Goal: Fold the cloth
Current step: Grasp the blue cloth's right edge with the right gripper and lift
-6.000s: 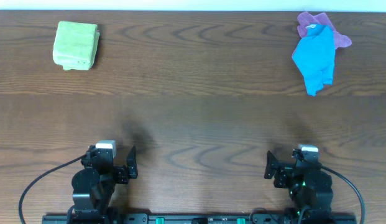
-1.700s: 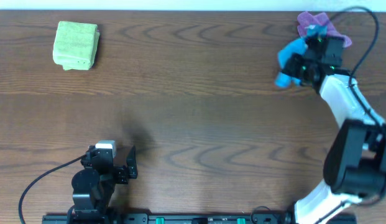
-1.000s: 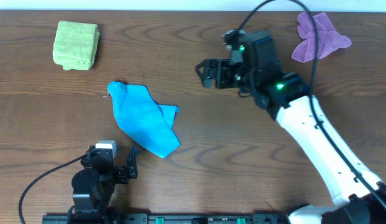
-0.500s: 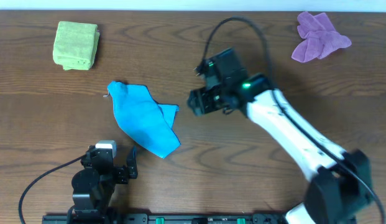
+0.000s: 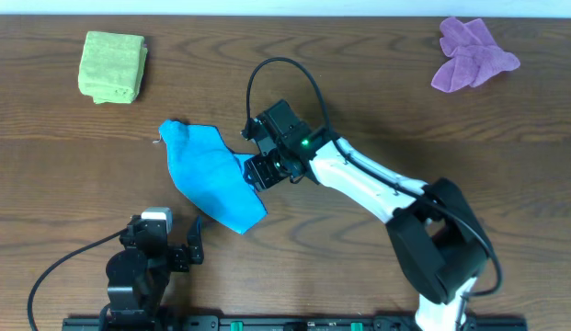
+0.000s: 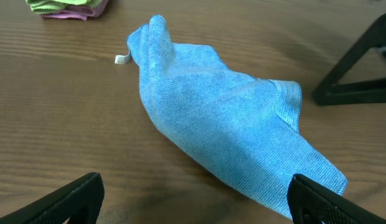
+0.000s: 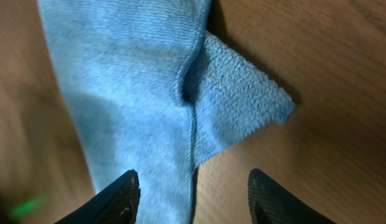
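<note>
A crumpled blue cloth (image 5: 210, 175) lies on the table left of centre; it also shows in the left wrist view (image 6: 230, 130) and the right wrist view (image 7: 130, 87). My right gripper (image 5: 257, 165) is open and hovers low over the cloth's right corner, its fingers (image 7: 193, 193) straddling the cloth's edge. My left gripper (image 5: 188, 244) is open and empty near the table's front edge, its fingers (image 6: 193, 199) just short of the cloth's near end.
A folded green cloth (image 5: 112, 66) lies at the back left, with a pink one under it in the left wrist view (image 6: 68, 7). A crumpled purple cloth (image 5: 473, 53) lies at the back right. The table is brown wood (image 5: 359, 257).
My right arm carried the blue cloth from the back right to left of centre and let it go, then swung left and down onto the cloth's right corner. The left arm has not moved.
</note>
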`<state>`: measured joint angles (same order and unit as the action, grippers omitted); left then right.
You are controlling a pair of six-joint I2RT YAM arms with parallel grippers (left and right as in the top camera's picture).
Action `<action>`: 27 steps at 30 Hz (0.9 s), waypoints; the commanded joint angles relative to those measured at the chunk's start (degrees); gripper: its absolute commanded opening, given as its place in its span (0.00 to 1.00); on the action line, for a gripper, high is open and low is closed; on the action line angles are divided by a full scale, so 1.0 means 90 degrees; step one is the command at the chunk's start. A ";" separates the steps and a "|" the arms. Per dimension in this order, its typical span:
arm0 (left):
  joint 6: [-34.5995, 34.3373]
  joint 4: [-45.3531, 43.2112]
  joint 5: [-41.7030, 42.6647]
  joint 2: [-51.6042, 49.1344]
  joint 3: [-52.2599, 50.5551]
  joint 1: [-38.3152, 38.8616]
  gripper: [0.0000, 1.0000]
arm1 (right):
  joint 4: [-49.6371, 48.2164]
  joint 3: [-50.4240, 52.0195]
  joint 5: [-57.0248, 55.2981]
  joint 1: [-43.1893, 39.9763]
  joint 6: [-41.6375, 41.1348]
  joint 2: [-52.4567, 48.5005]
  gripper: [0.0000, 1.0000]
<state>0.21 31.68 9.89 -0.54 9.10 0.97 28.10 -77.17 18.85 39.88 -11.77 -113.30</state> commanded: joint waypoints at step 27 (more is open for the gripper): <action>-0.0019 -0.0012 -0.0024 0.0034 -0.0066 0.0015 0.95 | -0.1246 0.0015 -0.0231 -0.0102 -0.1005 -0.0787 0.37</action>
<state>0.21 31.68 9.91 -0.54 9.10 0.97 17.78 -77.12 16.88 39.38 -19.09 -119.61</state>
